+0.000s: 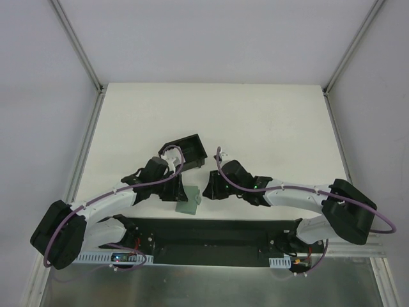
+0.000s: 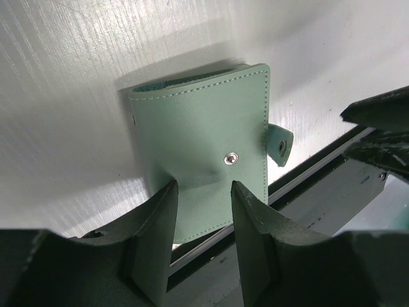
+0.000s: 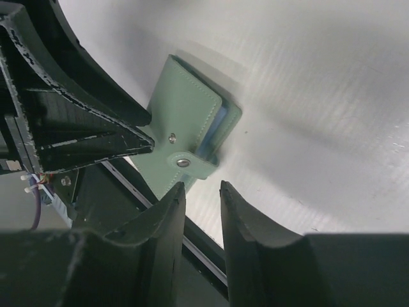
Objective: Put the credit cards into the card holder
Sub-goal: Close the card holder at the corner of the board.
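At the near edge of the table (image 1: 255,121), a grey-green case (image 1: 188,199) lies flat. Its near end overhangs the table's lip, above the dark base plate (image 1: 211,233) that carries the arms. Both arms bend inward and meet at this case.

The left gripper (image 1: 176,192) comes in from the left. In its wrist view the left gripper (image 2: 203,192) straddles the near end of the case (image 2: 204,128). Its jaws stand moderately apart with the case's cover showing between them, creased just below the snap dot (image 2: 231,158). I cannot tell whether the fingers press on it. The closing tab (image 2: 280,146) sticks out past the case's right edge, unfastened.

The right gripper (image 1: 208,190) sits just beside the case on the other side. In its own view the right gripper (image 3: 202,192) has its jaws at a narrow gap with nothing between them, hanging over the table's lip. The case (image 3: 182,121) is ahead of them, wedged against the left arm's dark fingers.

A light blue card (image 3: 208,137) shows as a thin edge between the case's covers, so it is inside the case. The whitish card cannot be made out.

The card holder (image 1: 186,148) stands turned at an angle just beyond the left wrist, near the case but apart from it. The broadest stretch of white table runs from the holder to the far edge and out to the side rails (image 1: 86,160).
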Tool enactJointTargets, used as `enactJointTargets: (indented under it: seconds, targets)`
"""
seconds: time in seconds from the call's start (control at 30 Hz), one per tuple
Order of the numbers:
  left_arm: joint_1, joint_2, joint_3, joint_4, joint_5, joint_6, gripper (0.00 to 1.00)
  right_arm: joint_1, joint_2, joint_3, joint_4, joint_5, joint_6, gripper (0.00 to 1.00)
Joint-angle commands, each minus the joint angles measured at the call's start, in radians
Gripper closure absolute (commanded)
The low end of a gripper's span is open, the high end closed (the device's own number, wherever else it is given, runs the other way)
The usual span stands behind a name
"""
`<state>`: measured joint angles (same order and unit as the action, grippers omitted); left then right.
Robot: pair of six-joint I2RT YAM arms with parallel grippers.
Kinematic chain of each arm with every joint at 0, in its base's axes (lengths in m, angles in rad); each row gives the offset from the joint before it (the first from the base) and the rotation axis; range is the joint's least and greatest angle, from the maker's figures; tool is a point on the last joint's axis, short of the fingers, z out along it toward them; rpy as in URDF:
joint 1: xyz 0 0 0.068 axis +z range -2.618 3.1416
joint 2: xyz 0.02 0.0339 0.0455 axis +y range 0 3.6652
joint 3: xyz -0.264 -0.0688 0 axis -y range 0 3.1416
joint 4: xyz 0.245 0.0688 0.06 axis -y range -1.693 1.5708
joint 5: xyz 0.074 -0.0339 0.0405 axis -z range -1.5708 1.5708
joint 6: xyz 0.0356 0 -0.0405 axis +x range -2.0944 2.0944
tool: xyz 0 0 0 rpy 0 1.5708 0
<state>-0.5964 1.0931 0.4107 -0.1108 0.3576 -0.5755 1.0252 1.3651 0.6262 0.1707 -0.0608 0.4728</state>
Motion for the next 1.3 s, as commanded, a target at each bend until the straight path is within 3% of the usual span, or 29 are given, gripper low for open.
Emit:
enactJointTargets:
  seconds: [0.0,0.47,0.73,1.0,1.27]
  targets:
    - [-0.008,0.01,0.028,-0.067,-0.074,0.035,0.61,0.027,0.06,0.075,0.027,-0.042,0.053,0.7]
    - [-0.011,-0.038,0.092,-0.141,-0.117,0.057,0.51,0.035,0.088,0.081,0.032,-0.023,0.087,0.74]
    - [-0.039,0.094,0.099,-0.139,-0.104,0.068,0.51,0.033,0.095,0.081,0.036,-0.036,0.099,0.73]
    - [-0.066,0.106,0.08,-0.136,-0.155,0.023,0.52,0.036,0.133,0.079,0.062,-0.073,0.132,0.75]
    - [-0.1,0.113,0.069,-0.119,-0.18,-0.056,0.61,0.018,0.175,0.115,0.058,-0.076,0.087,0.78]
